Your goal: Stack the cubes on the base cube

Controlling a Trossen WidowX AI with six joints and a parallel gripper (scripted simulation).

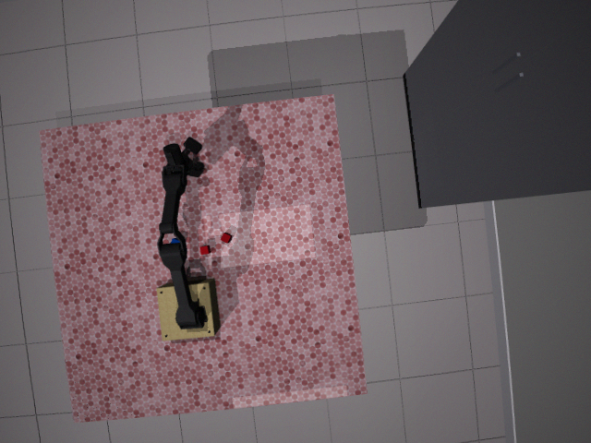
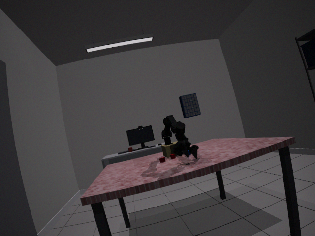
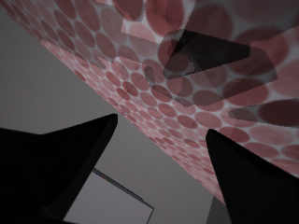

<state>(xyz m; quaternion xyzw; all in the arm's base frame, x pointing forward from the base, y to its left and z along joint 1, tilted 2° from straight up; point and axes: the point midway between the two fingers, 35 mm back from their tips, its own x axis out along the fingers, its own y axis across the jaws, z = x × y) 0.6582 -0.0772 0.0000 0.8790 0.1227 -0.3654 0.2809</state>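
Two red cubes lie apart on the table: one red cube (image 1: 225, 237) (image 2: 162, 159) is farther from the arm, the other red cube (image 1: 204, 249) (image 2: 173, 156) is nearer the arm's base. A blue cube (image 1: 174, 241) (image 2: 189, 153) is mostly hidden under the arm in the top view and behind the gripper in the exterior view. My gripper (image 1: 199, 158) (image 2: 191, 156) (image 3: 161, 125) is open and empty, low over the table beyond the cubes and away from them. No cube shows in the wrist view.
The arm stands on a yellow base block (image 1: 167, 315) (image 2: 167, 151). The red-and-pink patterned table (image 1: 295, 333) (image 2: 229, 155) (image 3: 140, 93) bears the cubes. A desk with a monitor (image 2: 140, 135) stands behind it.
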